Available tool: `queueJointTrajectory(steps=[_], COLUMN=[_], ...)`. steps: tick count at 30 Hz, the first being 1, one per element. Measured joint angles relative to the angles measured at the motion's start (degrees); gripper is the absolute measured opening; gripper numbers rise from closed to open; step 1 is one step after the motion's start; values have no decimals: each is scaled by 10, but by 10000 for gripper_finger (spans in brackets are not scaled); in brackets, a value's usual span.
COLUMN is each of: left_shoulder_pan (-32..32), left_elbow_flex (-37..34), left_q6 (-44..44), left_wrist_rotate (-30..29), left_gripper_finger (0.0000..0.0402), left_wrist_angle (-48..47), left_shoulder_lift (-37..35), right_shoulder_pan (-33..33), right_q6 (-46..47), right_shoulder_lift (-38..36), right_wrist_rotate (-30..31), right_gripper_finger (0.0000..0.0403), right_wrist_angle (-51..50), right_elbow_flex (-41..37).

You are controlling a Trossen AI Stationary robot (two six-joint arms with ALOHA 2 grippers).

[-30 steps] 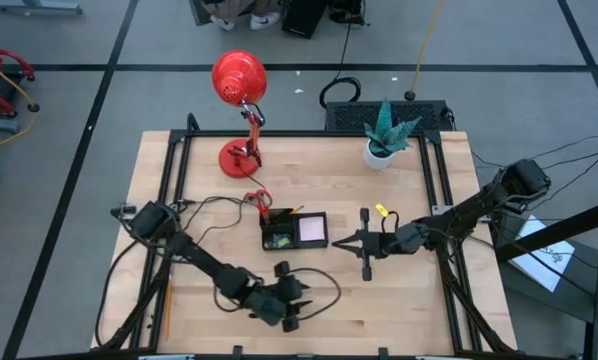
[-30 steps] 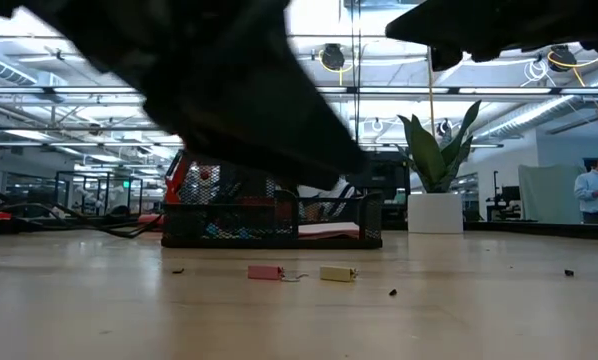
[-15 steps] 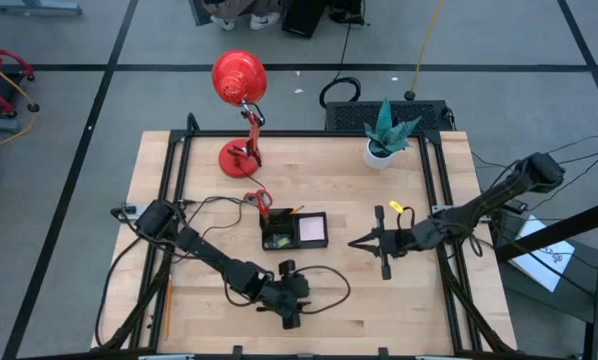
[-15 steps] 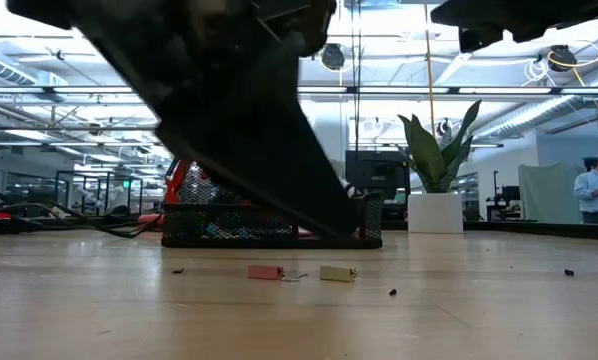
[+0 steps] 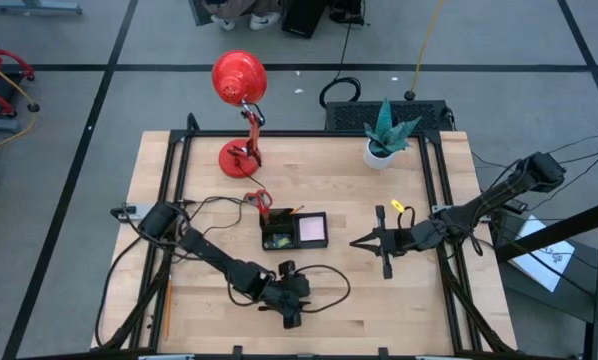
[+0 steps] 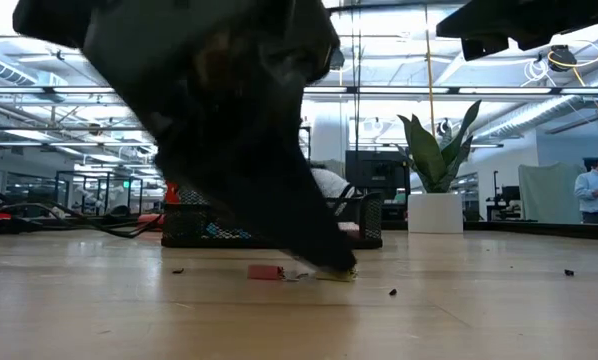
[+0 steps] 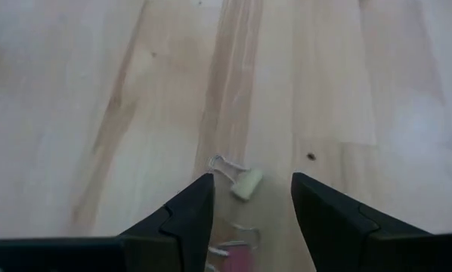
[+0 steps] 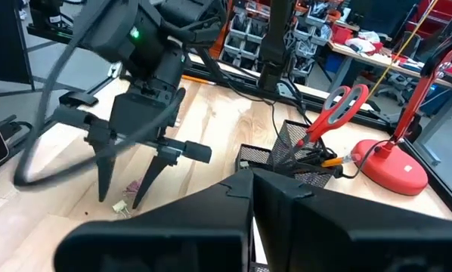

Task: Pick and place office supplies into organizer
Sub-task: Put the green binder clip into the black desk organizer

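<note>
Since a second ago the left gripper (image 5: 290, 322) has dropped toward the bench (image 5: 209, 310) at its near edge, while the right gripper (image 5: 383, 269) has drawn back to the right of the organizer (image 5: 295, 230) and now hangs there with its jaws pressed together, holding nothing.

Between the left jaws, which stand well apart, lies a yellow-green clip (image 7: 245, 183) flat on the wood — its wire handle points away from the fingertips. A pink clip (image 6: 265, 271) lies just beside it, close under the same jaws. The organizer, with red-handled scissors (image 8: 333, 107) already standing in it, sits beyond the jaws, well apart from the clips.

The step in hand looks like the pick of the yellow-green clip. Next, the jaws probably need to come down the last bit, astride the clip alone, and close — without catching the pink one.
</note>
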Motion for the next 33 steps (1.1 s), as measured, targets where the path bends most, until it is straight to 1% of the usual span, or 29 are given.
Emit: queueJointTrajectory(steps=[8, 26, 29, 33], left_shoulder_pan=[1, -1, -1, -1], left_elbow_flex=[2, 2, 1, 1], left_q6=[-8, 12, 12, 15], left_wrist_rotate=[2, -6, -14, -20], left_gripper_finger=[186, 186, 175, 137], left_wrist_angle=[33, -4, -8, -10], left_shoulder_lift=[23, 25, 25, 25], right_shoulder_pan=[0, 0, 0, 0], right_q6=[0, 0, 0, 0], right_shoulder_lift=[0, 0, 0, 0], right_wrist_rotate=[0, -1, -1, -1], right_gripper_finger=[1, 1, 1, 1], right_wrist_angle=[-3, -3, -3, -3], right_elbow_flex=[0, 0, 0, 0])
